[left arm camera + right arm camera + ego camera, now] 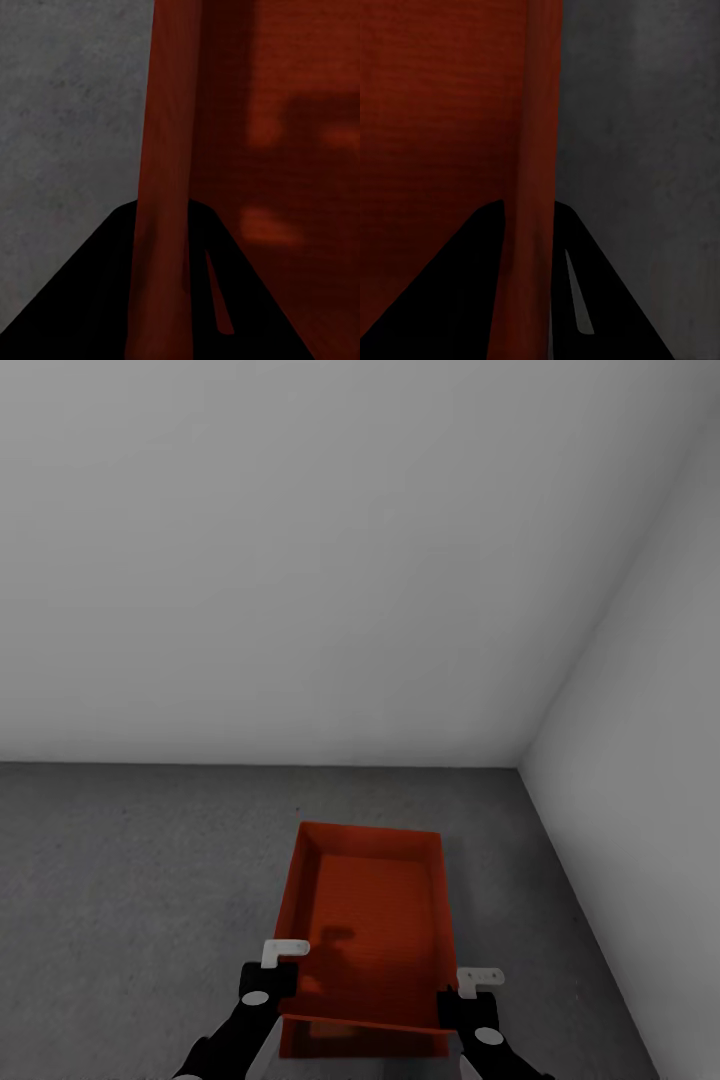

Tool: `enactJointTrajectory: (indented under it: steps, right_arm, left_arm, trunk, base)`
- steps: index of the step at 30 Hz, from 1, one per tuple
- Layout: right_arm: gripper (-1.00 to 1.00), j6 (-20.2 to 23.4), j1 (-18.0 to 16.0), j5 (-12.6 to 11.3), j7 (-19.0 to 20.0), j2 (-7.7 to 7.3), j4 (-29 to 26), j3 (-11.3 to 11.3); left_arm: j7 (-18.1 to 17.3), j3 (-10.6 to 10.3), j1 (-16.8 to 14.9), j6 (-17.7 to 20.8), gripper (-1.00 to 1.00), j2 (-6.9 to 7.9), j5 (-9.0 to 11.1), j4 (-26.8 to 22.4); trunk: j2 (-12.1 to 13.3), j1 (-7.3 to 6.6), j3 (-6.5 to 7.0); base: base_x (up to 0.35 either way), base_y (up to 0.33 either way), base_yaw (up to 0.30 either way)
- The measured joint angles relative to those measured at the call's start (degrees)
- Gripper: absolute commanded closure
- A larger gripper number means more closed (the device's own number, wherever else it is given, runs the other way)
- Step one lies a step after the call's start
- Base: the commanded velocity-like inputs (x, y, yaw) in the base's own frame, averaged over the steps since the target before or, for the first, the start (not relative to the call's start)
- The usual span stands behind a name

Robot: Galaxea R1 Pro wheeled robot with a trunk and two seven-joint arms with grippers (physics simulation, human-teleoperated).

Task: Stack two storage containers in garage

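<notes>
Between the two grippers in the head view, an orange-red container [370, 930] stretches ahead over the dark grey floor [130, 880], near a white wall corner [520, 765]; the left gripper [272, 972] clamps its left wall, the right gripper [468, 992] its right wall; in the left wrist view the wall [161, 187] runs between closed fingers; the right wrist view shows the same on the opposite wall [536, 150]. Judging by this, the placing step is in hand; next, lower it flat, then let go.

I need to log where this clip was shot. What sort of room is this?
Probably a garage or bare utility room: a rough, mottled dark grey concrete floor, plain white walls meeting in a corner, and no furniture in view. An orange-red storage container is held over the floor.
</notes>
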Motion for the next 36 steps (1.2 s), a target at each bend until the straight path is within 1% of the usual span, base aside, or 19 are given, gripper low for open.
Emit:
enactJointTrajectory:
  steps: [19,36]
  right_arm:
    - [1.00,0.0,0.0,0.2,0.0,0.00,0.0,-0.1]
    - [1.00,0.0,0.0,0.1,0.0,0.00,0.0,0.0]
  left_arm:
    - [0.0,0.0,0.0,-0.1,1.00,0.00,0.1,0.0]
    - [0.0,0.0,0.0,0.0,1.00,0.00,0.0,0.0]
  trunk:
    - [0.0,0.00,-1.20]
    - [0.0,0.00,-1.30]
  base:
    - [0.000,0.000,0.000]
    - [0.000,0.000,0.000]
